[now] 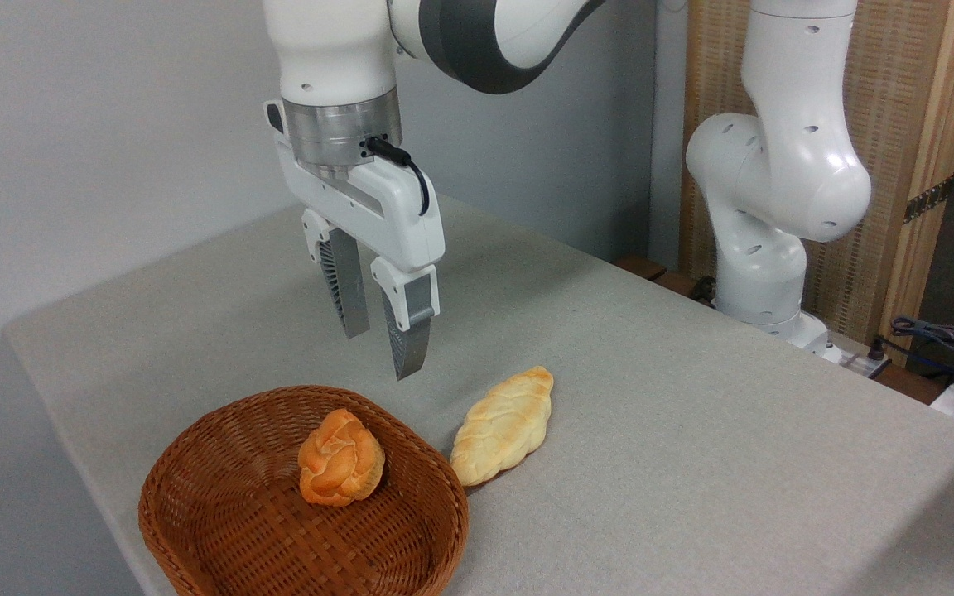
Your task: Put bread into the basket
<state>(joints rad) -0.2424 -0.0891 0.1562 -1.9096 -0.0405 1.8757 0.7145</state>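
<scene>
The bread [503,425], a pale golden braided loaf, lies on the grey table just right of the basket, one end close to its rim. The reddish-brown wicker basket [220,530] sits at the front left of the table and holds an orange knotted bun [340,458]. My gripper [382,352] hangs open in the air above the basket's far rim, up and to the left of the loaf. Nothing is between its fingers.
The white base of the arm [763,248] stands at the table's far right edge. Cables and a wooden screen [899,165] are behind it. The table's left edge [46,389] runs close to the basket.
</scene>
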